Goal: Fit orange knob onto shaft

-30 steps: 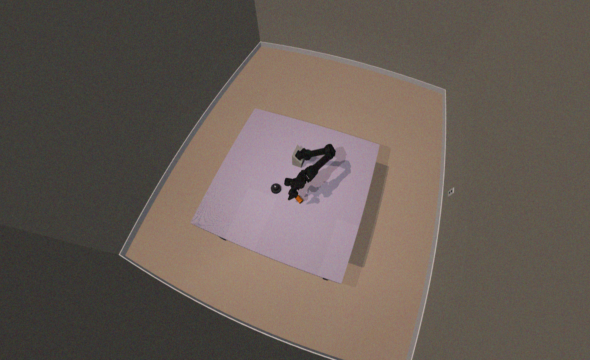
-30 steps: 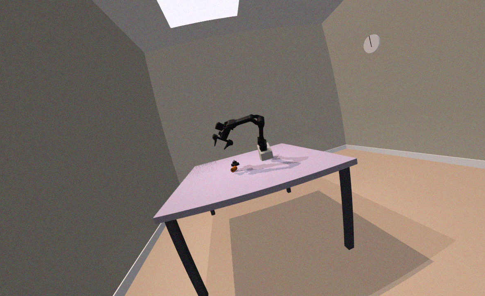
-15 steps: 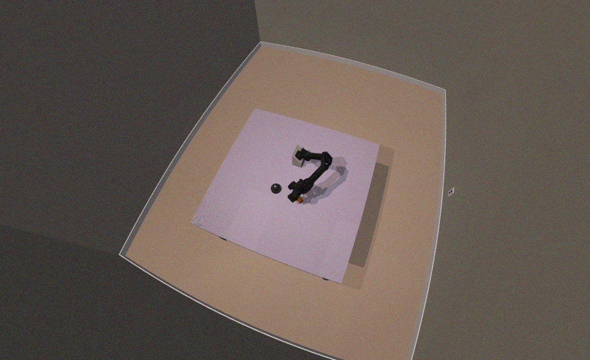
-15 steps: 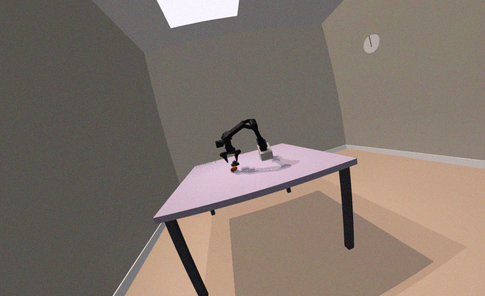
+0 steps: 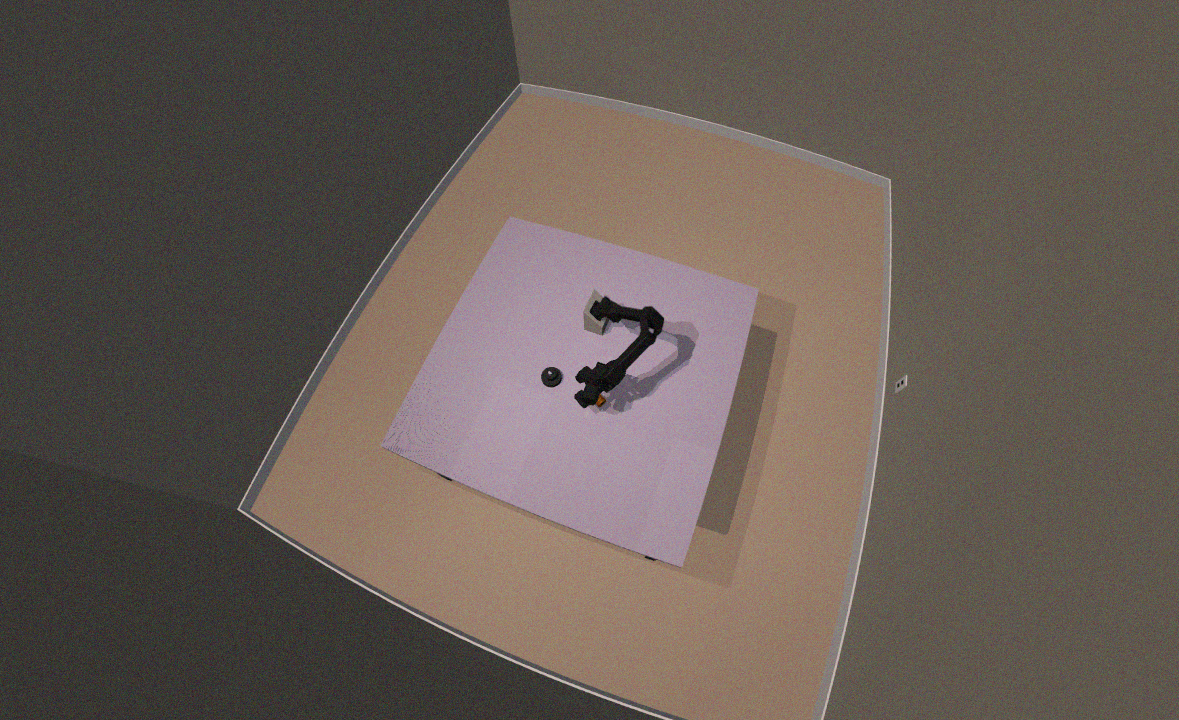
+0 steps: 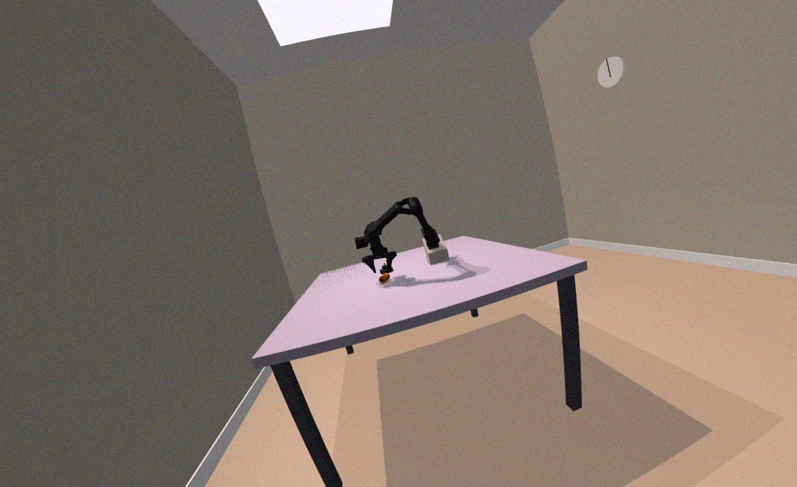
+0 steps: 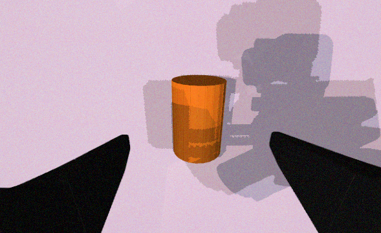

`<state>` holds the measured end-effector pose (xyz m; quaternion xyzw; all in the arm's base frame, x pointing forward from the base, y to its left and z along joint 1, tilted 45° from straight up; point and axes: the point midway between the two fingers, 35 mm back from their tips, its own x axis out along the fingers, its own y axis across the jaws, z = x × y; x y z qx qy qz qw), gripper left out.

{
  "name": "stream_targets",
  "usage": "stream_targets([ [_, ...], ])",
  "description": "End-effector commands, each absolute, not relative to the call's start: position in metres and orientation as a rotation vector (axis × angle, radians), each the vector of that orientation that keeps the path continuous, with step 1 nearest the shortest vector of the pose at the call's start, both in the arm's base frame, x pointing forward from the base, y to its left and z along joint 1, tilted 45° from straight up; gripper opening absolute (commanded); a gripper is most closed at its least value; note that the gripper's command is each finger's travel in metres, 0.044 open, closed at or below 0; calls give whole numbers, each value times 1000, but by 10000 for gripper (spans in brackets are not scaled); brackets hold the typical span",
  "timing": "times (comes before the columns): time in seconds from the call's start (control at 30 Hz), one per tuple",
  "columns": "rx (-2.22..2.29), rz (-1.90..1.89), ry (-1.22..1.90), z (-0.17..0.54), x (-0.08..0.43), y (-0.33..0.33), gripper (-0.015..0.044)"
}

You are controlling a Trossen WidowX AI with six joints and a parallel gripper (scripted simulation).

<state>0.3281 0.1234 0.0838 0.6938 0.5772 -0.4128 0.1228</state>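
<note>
The orange knob (image 5: 600, 401) (image 6: 384, 278) (image 7: 197, 120) is a cylinder lying on its side on the table. Its darker end face shows at the top in the wrist view; no hole can be made out there. My gripper (image 6: 381, 272) (image 7: 201, 140) is open and empty, low above the knob. In the wrist view the knob lies between the two fingers sideways, mostly just beyond their tips. The dark round pedestal (image 5: 551, 377) stands left of the gripper in the top view, with a small light spot at its centre. The flat side of the shaft is too small to see.
The pale lilac table (image 5: 503, 295) (image 6: 328, 327) carries the arm's light base block (image 5: 594, 324) (image 6: 437, 256), behind the knob in the exterior view. The arm arches from it to the gripper. Arm and gripper shadows fall around the knob in the wrist view.
</note>
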Motion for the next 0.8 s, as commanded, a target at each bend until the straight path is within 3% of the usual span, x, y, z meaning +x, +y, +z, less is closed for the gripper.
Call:
stream_targets([
  [0.0, 2024, -1213, 1693, 78, 327, 129, 440],
  [0.77, 2025, -1211, 1696, 52, 327, 155, 440],
])
